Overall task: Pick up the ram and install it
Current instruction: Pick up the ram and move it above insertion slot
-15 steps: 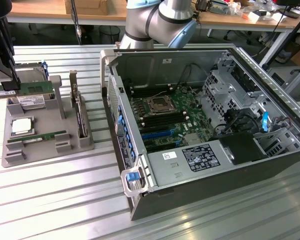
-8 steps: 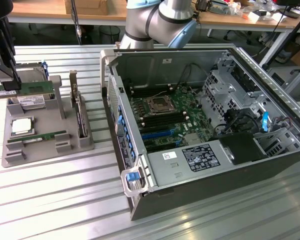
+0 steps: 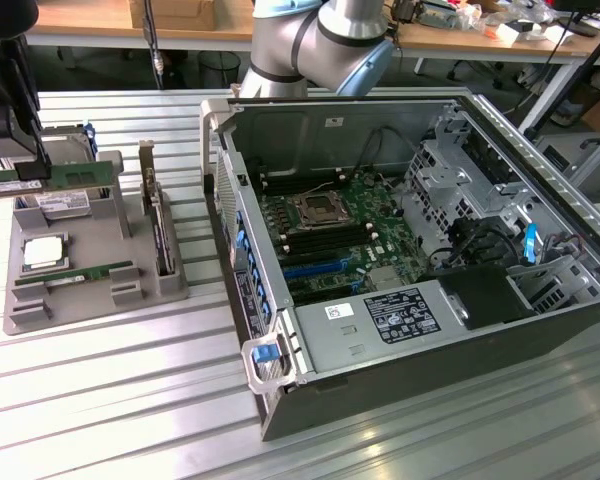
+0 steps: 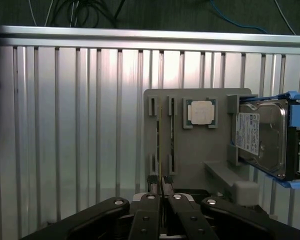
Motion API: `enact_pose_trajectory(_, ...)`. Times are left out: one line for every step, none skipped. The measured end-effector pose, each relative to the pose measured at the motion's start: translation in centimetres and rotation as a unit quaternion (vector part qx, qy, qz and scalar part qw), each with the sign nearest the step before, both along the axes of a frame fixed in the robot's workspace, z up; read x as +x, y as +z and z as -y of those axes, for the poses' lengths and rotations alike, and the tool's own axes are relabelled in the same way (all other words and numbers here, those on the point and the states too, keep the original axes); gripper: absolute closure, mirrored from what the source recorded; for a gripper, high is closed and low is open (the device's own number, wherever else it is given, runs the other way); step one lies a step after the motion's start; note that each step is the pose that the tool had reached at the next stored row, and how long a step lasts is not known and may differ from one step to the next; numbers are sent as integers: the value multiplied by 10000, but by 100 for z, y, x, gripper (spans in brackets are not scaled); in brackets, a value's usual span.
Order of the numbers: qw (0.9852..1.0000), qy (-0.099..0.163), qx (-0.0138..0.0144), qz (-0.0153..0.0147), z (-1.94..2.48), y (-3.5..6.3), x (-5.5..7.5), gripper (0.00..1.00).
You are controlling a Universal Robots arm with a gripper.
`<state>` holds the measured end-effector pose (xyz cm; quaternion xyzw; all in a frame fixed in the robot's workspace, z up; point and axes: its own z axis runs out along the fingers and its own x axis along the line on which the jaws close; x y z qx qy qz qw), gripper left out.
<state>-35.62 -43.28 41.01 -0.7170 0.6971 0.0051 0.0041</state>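
The ram [image 3: 55,180] is a long thin green stick. It hangs level high above the front of the grey holder [image 3: 90,300] at the exterior view's left. My black gripper [image 3: 20,160] is shut on it from above. In the wrist view the ram [image 4: 160,150] shows edge-on as a thin line running out from between my fingertips, with the gripper [image 4: 161,187] shut on it over the holder [image 4: 195,150]. A second green stick [image 3: 75,272] lies in a slot at the holder's front.
The holder also carries a square silver processor [image 3: 42,250] [image 4: 201,112], a hard drive [image 4: 262,137] in a blue frame and a wider green card [image 3: 155,220] with a metal bracket. The open computer case [image 3: 540,180] lies at the exterior view's right, motherboard [image 3: 330,235] exposed. Ribbed metal tabletop all round.
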Motion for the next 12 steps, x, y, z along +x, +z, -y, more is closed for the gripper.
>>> enact_pose_trajectory(10000,0,0,0,0,0,6,88)
enact_pose_trajectory(10000,0,0,0,0,0,11,88)
enact_pose_trajectory(10000,0,0,0,0,0,18,88)
enact_pose_trajectory(10000,0,0,0,0,0,22,88)
enact_pose_trajectory(10000,0,0,0,0,0,30,88)
enact_pose_trajectory(10000,0,-1,0,0,0,41,88)
enact_pose_trajectory(10000,0,-1,0,0,0,47,88)
enact_pose_trajectory(10000,0,-1,0,0,0,51,88)
enact_pose_trajectory(10000,0,0,0,0,-1,57,88)
enact_pose_trajectory(10000,0,0,0,0,-1,60,88)
enact_pose_trajectory(10000,0,-1,0,0,0,61,88)
enact_pose_trajectory(10000,0,-1,0,0,-1,68,88)
